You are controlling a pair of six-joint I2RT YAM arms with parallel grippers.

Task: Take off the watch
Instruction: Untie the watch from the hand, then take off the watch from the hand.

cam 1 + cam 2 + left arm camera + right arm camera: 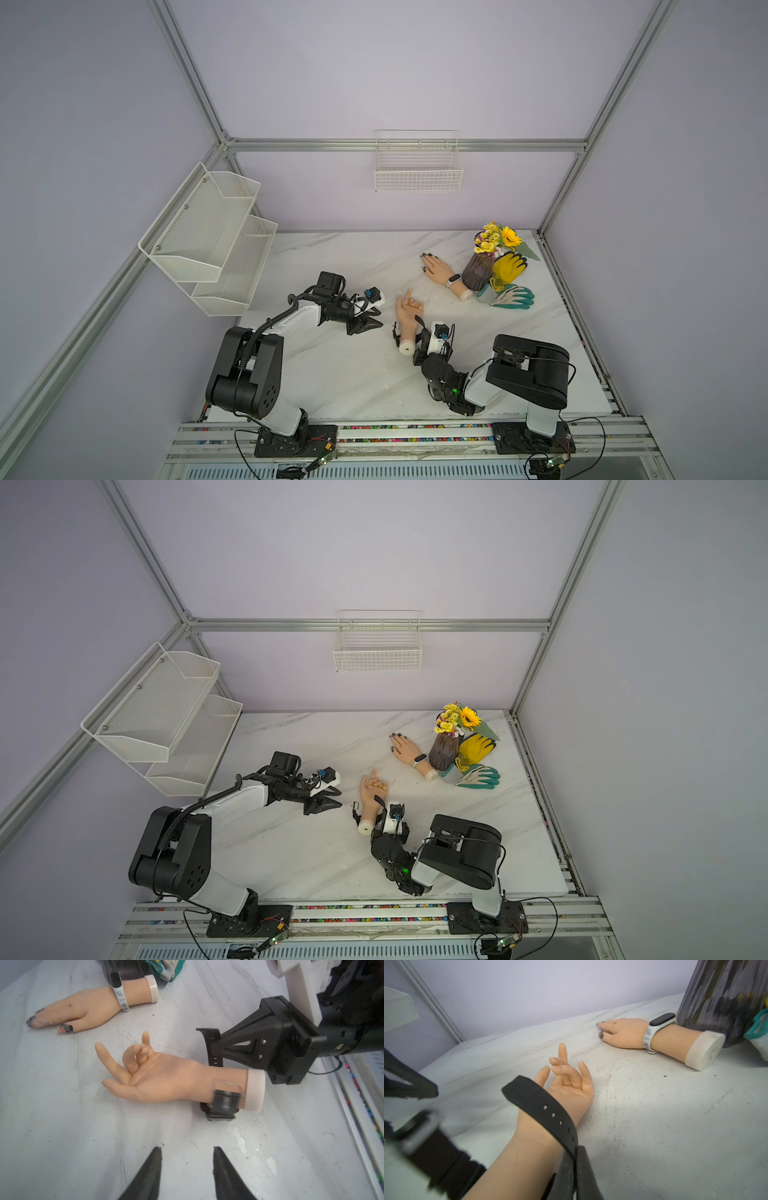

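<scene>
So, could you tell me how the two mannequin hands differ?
The near beige mannequin hand lies palm up, fingers curled; the far mannequin hand lies palm down. The near hand's black watch is unbuckled, its strap pinched by the right pincer; the far hand's white band is fastened. The far hand's nails are dark, the near hand's bare. Both rest on the marble table.

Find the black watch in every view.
Top view: black watch on the palm-up hand's wrist, just below centre.
Top view: black watch on the same wrist, centre.
Left wrist: black watch right of centre, strap standing up behind the wrist.
Right wrist: black watch lower left, strap arching over the wrist.
Shared landmark: white watch.
</scene>
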